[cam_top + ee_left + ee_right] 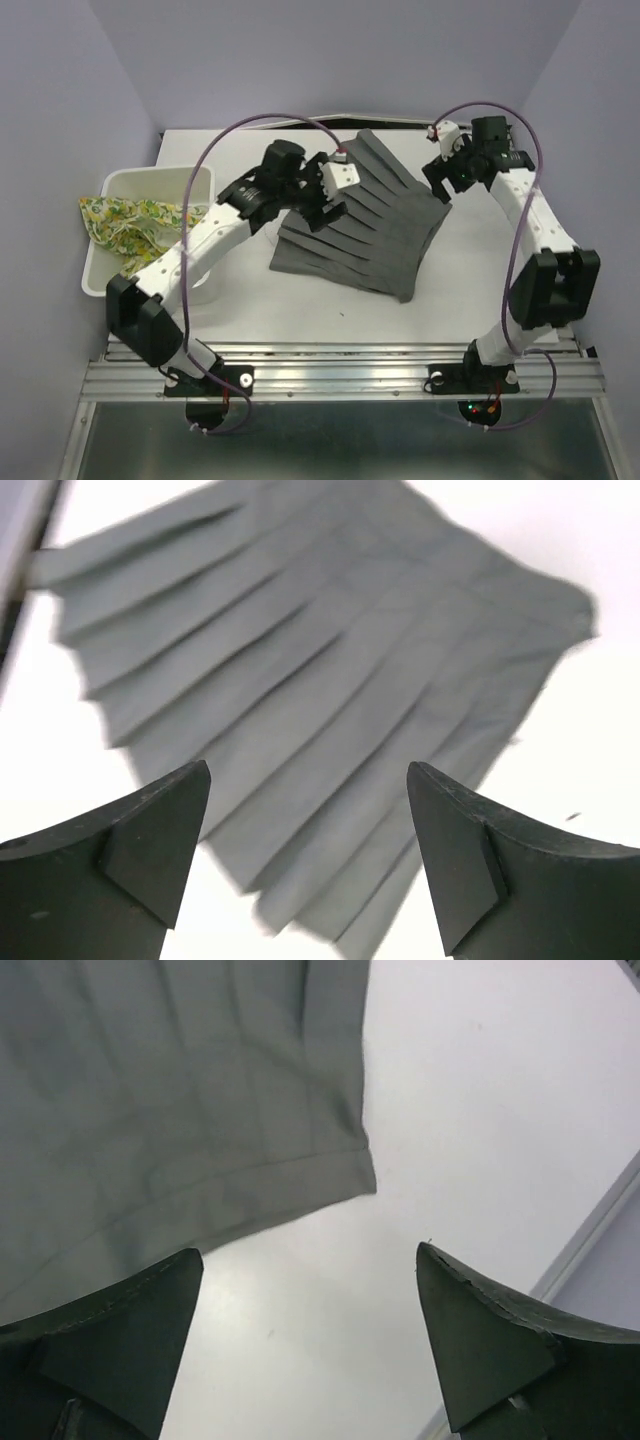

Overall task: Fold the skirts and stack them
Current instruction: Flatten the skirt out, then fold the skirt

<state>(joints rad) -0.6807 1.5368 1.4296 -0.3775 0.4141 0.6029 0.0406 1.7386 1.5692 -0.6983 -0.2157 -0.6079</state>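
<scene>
The grey pleated skirt (372, 215) lies spread flat in the middle of the table, its pleats fanning out. The left wrist view shows the grey skirt (320, 650) below my left gripper (308, 767), which hovers open over its edge with nothing between the fingers. In the top view my left gripper (322, 203) is above the skirt's left side. My right gripper (441, 186) is open and empty beside the skirt's right corner. In the right wrist view the skirt's corner (170, 1110) lies just ahead of my right gripper (310, 1250). The lemon-print skirt (125, 220) hangs crumpled over the basket.
A white plastic basket (150, 176) stands at the table's left edge, next to the left arm. Lilac walls close in the back and both sides. Bare white table (300, 300) lies between the grey skirt and the arm bases.
</scene>
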